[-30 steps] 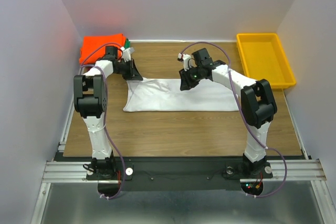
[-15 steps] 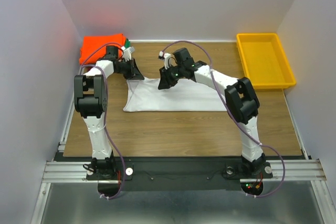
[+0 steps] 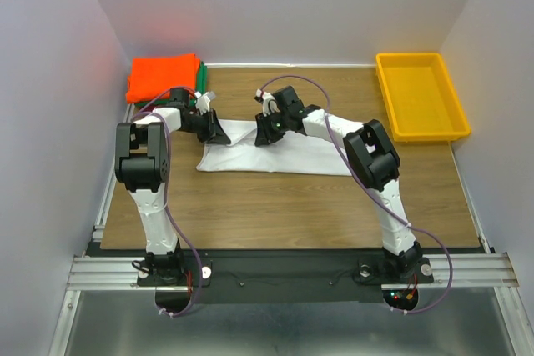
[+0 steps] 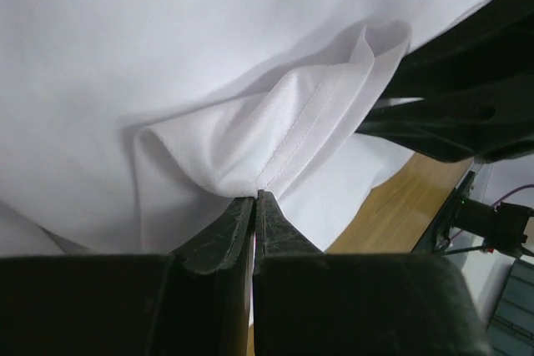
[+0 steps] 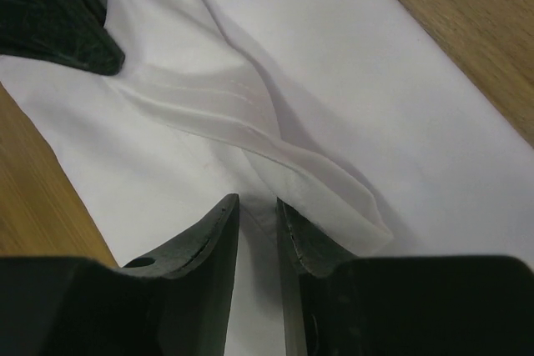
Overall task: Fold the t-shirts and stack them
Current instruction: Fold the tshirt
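The white t-shirt lies spread out flat in the middle of the wooden table, with its long side going from left to right. Its far left corner is bunched up into a soft fold. The left gripper is at that corner, and its two fingers are pressed tight together on the stitched hem of the white t-shirt, so the cloth is pinched at the very tips. The right gripper is just beside it, a bit more to the right along the far edge of the shirt. Its fingers stand a little bit apart with white cloth showing in the thin gap, and a thick fold runs just past the tips. It is not squeezing the cloth. In the far left corner of the table sits a folded orange t-shirt, with a thin green edge peeking out on its right side. A yellow tray sits in the far right corner, well apart from the shirts.
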